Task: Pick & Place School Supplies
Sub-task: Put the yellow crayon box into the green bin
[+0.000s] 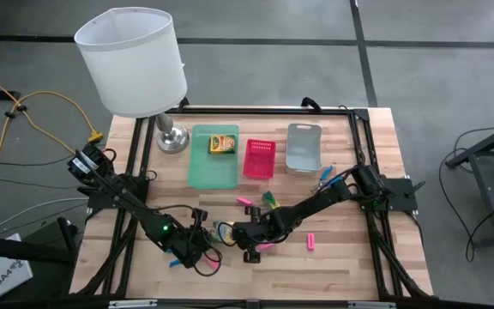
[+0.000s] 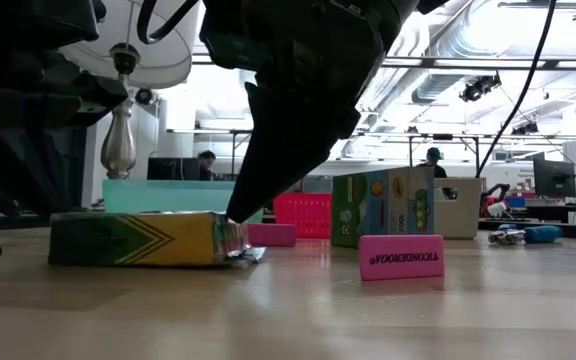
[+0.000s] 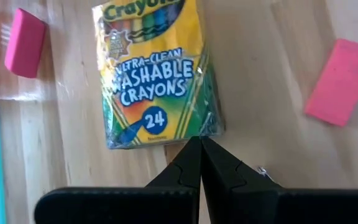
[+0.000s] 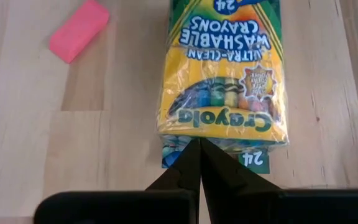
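- Yellow crayon box lies flat on table, we see both grippers at it.
- L gripper clenched, empty, tips at box edge.
- R gripper clenched, empty, at opposite end.

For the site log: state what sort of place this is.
Probably a robotics lab or open workshop. The wooden table stands on a bare concrete floor; the low view shows exposed ceiling ducts, desks with monitors and people behind it. Cables trail across the floor.
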Robot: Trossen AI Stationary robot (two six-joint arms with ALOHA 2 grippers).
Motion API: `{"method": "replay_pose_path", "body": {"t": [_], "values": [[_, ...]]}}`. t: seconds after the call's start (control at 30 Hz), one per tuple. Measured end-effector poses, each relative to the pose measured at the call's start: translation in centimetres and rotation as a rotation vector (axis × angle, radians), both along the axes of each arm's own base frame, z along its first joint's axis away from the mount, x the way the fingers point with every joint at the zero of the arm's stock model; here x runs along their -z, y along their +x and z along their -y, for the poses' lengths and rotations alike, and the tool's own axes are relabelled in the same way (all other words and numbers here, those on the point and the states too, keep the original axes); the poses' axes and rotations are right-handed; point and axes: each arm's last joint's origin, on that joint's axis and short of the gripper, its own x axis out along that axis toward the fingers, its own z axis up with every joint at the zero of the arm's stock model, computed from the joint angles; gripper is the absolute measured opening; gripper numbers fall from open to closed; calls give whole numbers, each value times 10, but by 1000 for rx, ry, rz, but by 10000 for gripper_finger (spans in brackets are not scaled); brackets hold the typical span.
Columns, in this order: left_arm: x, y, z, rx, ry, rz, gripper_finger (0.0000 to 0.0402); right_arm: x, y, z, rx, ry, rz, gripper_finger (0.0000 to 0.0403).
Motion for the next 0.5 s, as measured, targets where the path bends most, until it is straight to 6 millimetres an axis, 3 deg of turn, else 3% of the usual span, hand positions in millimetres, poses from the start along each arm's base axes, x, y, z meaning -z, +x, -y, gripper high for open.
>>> {"method": "replay_pose_path", "body": {"t": [0.5], "values": [[0,-1,-3,-34,51,12,1,1,-1,0,13,4,-14,3]]}}
